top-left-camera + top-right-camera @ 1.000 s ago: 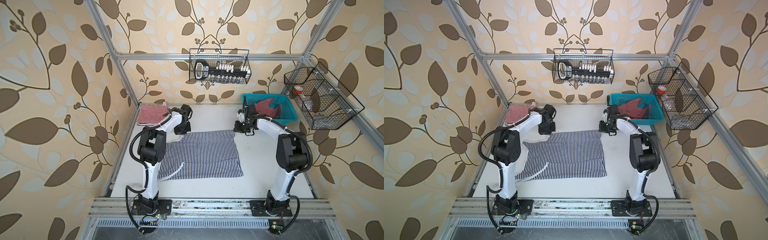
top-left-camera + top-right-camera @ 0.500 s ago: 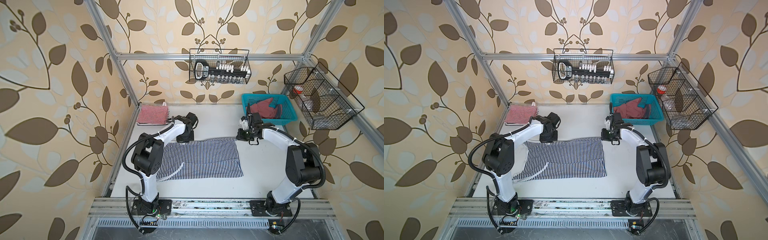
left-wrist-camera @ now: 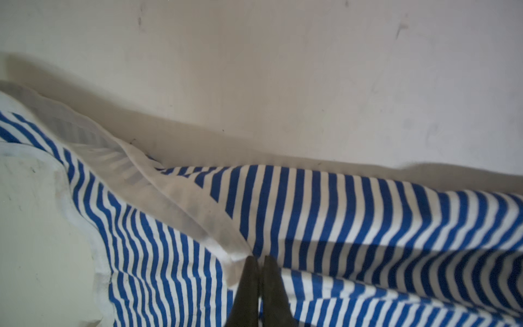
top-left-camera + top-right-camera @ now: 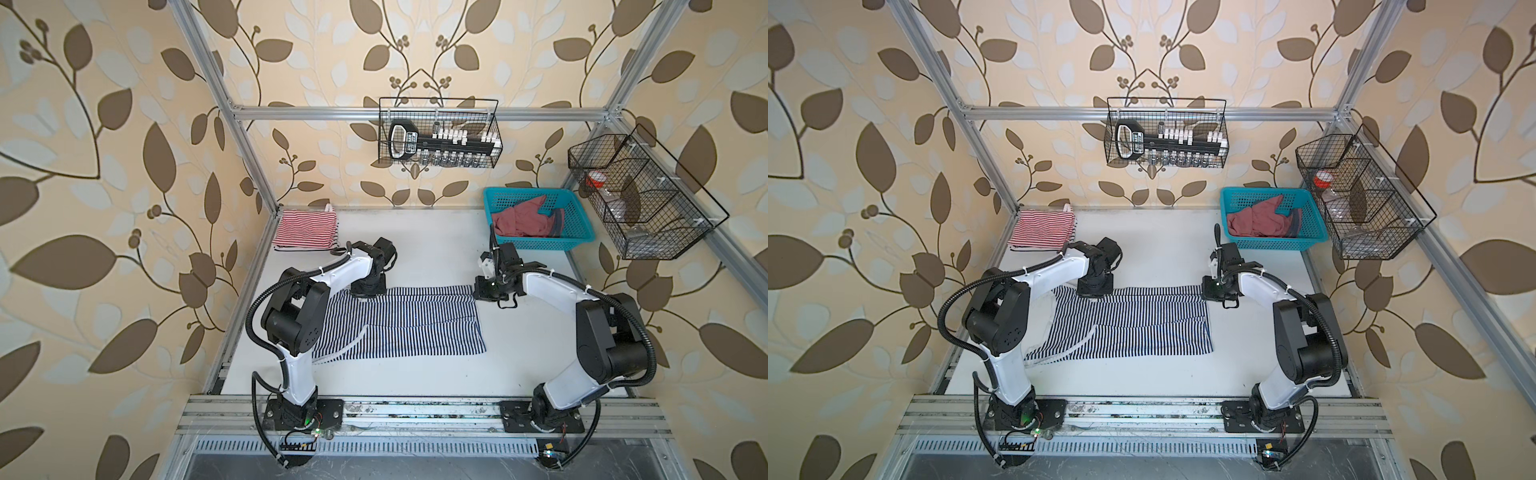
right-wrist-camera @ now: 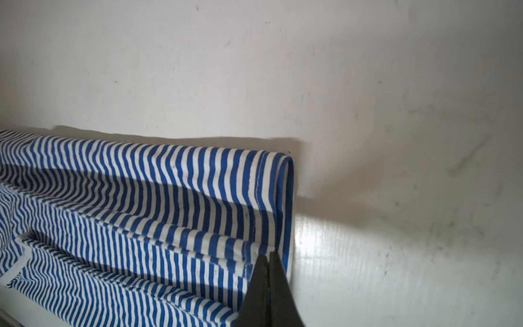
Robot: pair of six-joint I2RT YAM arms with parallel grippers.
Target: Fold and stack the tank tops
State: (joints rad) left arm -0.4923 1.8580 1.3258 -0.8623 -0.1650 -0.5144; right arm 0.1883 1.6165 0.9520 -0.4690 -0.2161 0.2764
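**Q:** Where does the navy-striped top (image 4: 399, 328) lie relative to the fingers?

**A:** It is spread on the white table (image 4: 415, 249) between the two arms, as both top views show. The left gripper (image 4: 365, 293) sits at its far left edge and the right gripper (image 4: 485, 293) at its far right corner. In the left wrist view, the left gripper (image 3: 259, 259) has its fingers (image 3: 249, 283) pressed together, pinching cloth just beside the white trim. In the right wrist view, the right gripper (image 5: 268, 256) is likewise closed. Its fingers (image 5: 283, 297) nip the hem corner, where the cloth is doubled over in a loop.

**Q:** Which way does it point?

**A:** Its long axis runs left to right across the table. The straps lie toward the left arm and the hem toward the right arm. The stripes run from far to near.

**Q:** And the other tops?

**A:** The red-striped top (image 4: 305, 230) lies folded in the far left corner, well apart. The dusty red top (image 4: 521, 222) is bunched in the basket (image 4: 577, 245) at the far right.
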